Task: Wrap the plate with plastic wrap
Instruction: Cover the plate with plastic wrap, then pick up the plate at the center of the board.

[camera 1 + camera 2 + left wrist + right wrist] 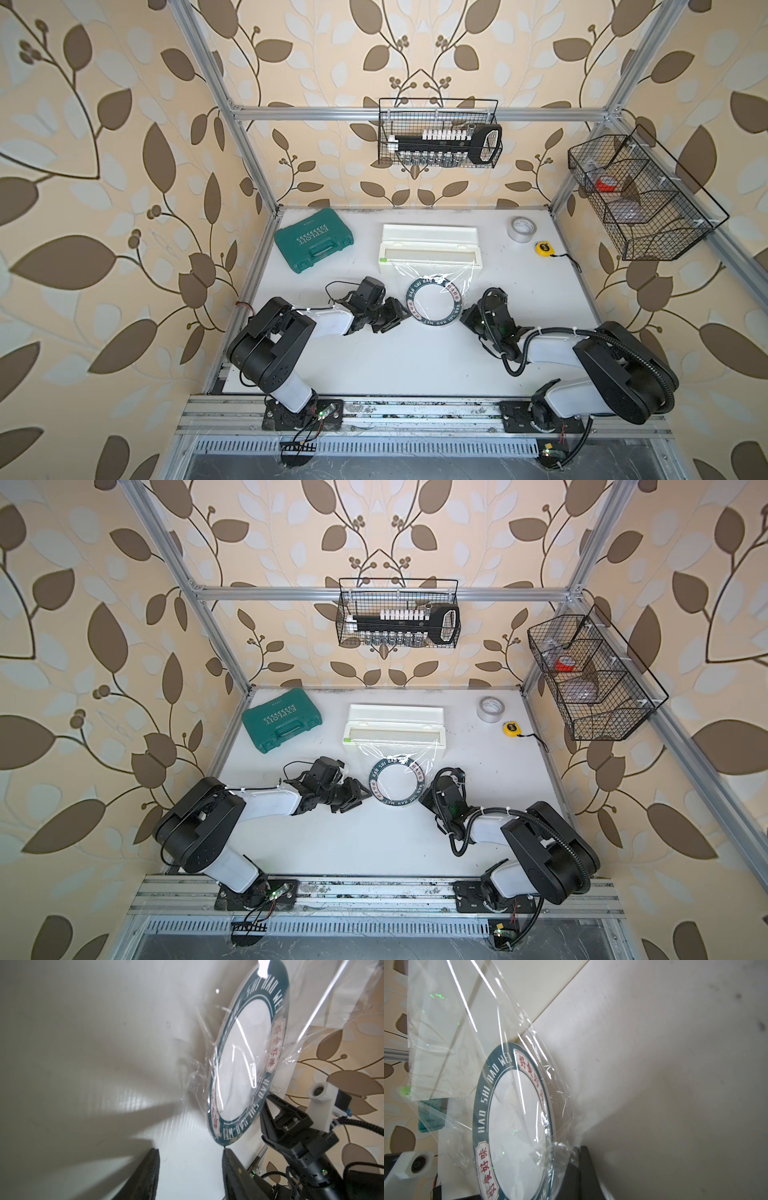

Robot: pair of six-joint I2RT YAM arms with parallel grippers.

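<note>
left gripper (190,1154) jaws sit open on nothing, right gripper (579,1157) jaws closed, tip half-hidden by bunched plastic wrap (529,1043) at the plate (517,1126) edge.

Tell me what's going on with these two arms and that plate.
A sheet of plastic wrap is pulled out of the white dispenser box and lies over the plate, not yet cut free. The right gripper is shut at the plate's near right edge, apparently pinching the wrap's corner. The left gripper is open beside the plate's near left edge, holding nothing.
</note>
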